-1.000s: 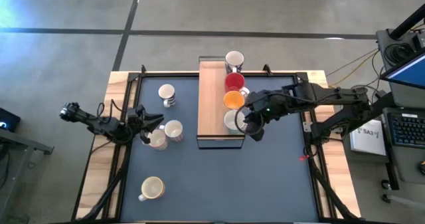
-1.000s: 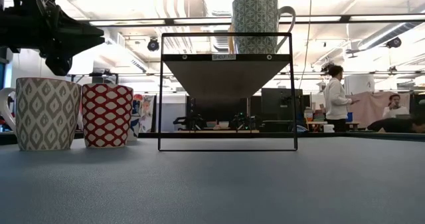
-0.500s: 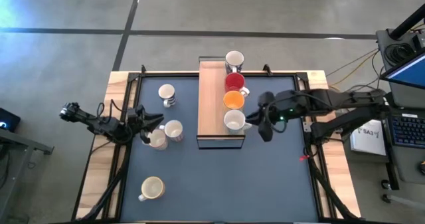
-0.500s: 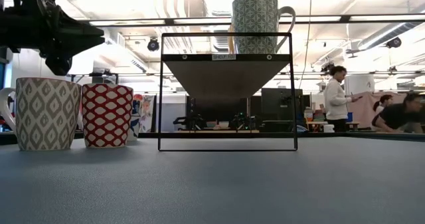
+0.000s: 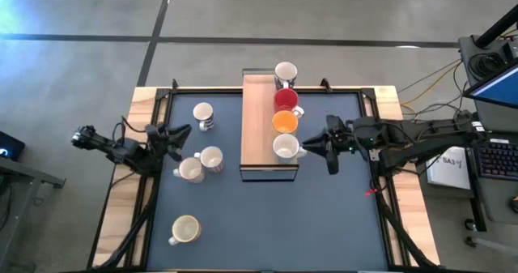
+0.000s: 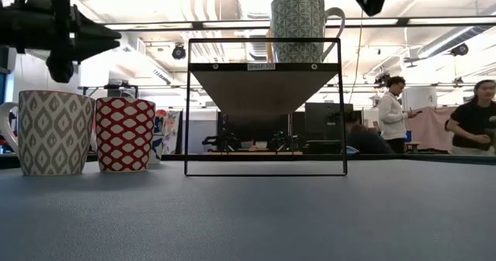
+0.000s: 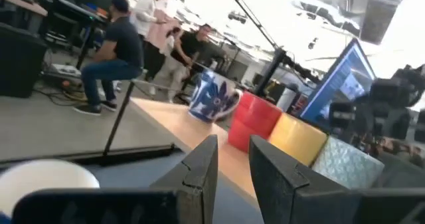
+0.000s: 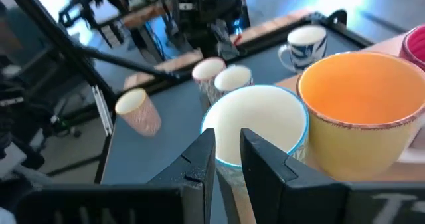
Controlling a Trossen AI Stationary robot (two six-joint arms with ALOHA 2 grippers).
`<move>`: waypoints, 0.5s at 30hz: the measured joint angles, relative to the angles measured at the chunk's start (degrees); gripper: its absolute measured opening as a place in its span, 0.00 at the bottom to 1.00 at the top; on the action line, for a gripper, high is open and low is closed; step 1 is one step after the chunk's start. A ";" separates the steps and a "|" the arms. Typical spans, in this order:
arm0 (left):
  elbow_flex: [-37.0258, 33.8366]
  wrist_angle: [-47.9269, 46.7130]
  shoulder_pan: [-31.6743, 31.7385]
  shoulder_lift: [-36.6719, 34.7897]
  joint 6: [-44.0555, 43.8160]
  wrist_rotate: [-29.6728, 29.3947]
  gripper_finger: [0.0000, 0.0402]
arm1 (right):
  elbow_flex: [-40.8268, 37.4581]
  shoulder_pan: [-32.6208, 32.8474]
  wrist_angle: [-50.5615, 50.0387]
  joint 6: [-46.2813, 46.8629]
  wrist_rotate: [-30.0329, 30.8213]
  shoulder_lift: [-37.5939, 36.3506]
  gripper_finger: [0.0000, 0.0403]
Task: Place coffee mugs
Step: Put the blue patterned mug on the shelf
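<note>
A wooden rack [image 5: 261, 127] carries a row of mugs: blue-patterned white [image 5: 285, 73], red [image 5: 285, 99], orange [image 5: 284, 121] and a white one with teal pattern [image 5: 285, 147], all standing on their bases. Four more mugs stand on the dark mat: one [image 5: 203, 114] at the far left, a pair [image 5: 212, 158] [image 5: 190, 169], and one [image 5: 185, 229] nearer the front. My left gripper [image 5: 180, 135] [image 7: 234, 144] hovers just beyond the pair, narrowly open. My right gripper [image 5: 320, 150] [image 8: 227, 136] is narrowly open to the right of the white rack mug [image 8: 255, 127], apart from it.
The rack is a wire frame [image 6: 265, 114] raised above the mat, with the teal-patterned mug [image 6: 298, 27] on top. A grey-patterned mug [image 6: 54, 132] and a red-patterned mug [image 6: 124, 135] stand at the left. People move in the room behind. Bare mat [image 5: 324, 216] lies right and near.
My right gripper has drawn back from the white mug at the rack's near end toward the table's right; the mug stays standing on the rack. My left gripper has moved from above the pair of mugs toward the far edge and has turned.
</note>
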 joint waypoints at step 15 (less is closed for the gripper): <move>25.01 -52.47 10.79 14.65 -16.81 7.09 0.17 | -14.79 -0.08 7.43 11.74 0.26 -5.01 0.15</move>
